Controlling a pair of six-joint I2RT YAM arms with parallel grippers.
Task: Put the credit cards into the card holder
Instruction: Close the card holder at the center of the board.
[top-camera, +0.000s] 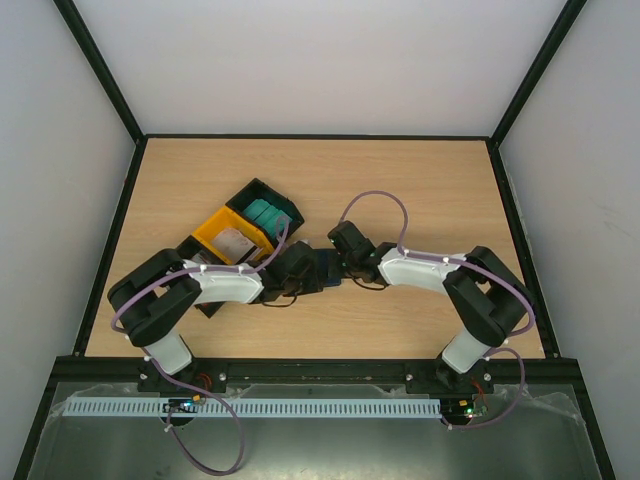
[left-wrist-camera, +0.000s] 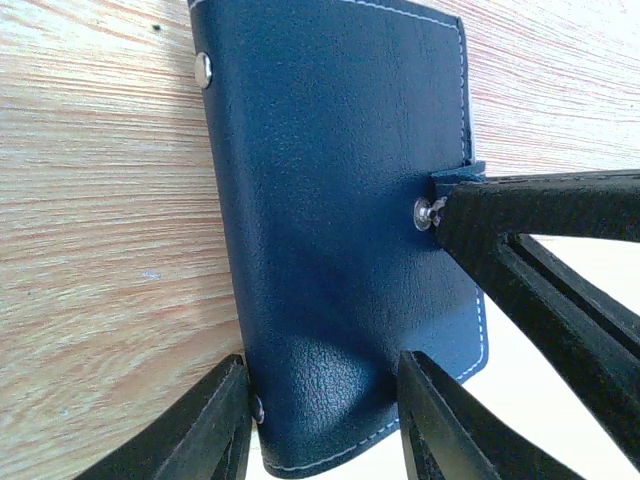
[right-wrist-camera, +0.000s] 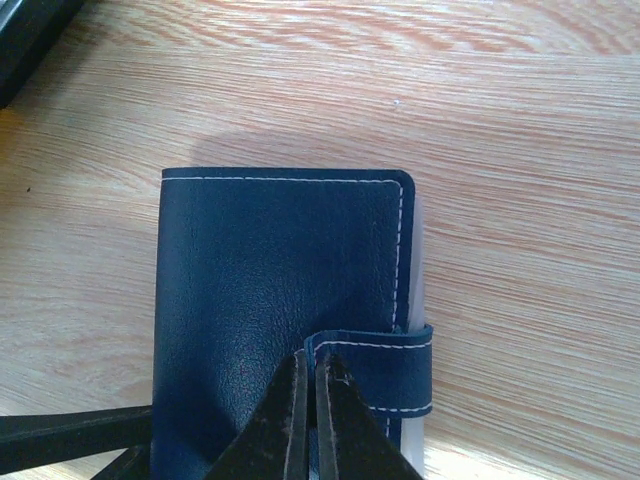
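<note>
Right jaws clenched at the snap tab (right-wrist-camera: 390, 365) of the card holder (right-wrist-camera: 270, 290) — left jaws apart over its end, grip unclear.

The card holder (left-wrist-camera: 340, 200) is laid flat and shut on the wooden table (right-wrist-camera: 520, 150). It is made of dark blue leather sewn with white thread round the edge, small shiny metal studs are set in it, and its snap tab (right-wrist-camera: 385, 365) is folded over one long side. The credit cards (top-camera: 237, 243) are found apart from it, in the tray (top-camera: 212, 228) close by: whitish ones are laid in the yellow part, and a stack of teal green cards (top-camera: 268, 213) is held in the black part next to it.
</note>
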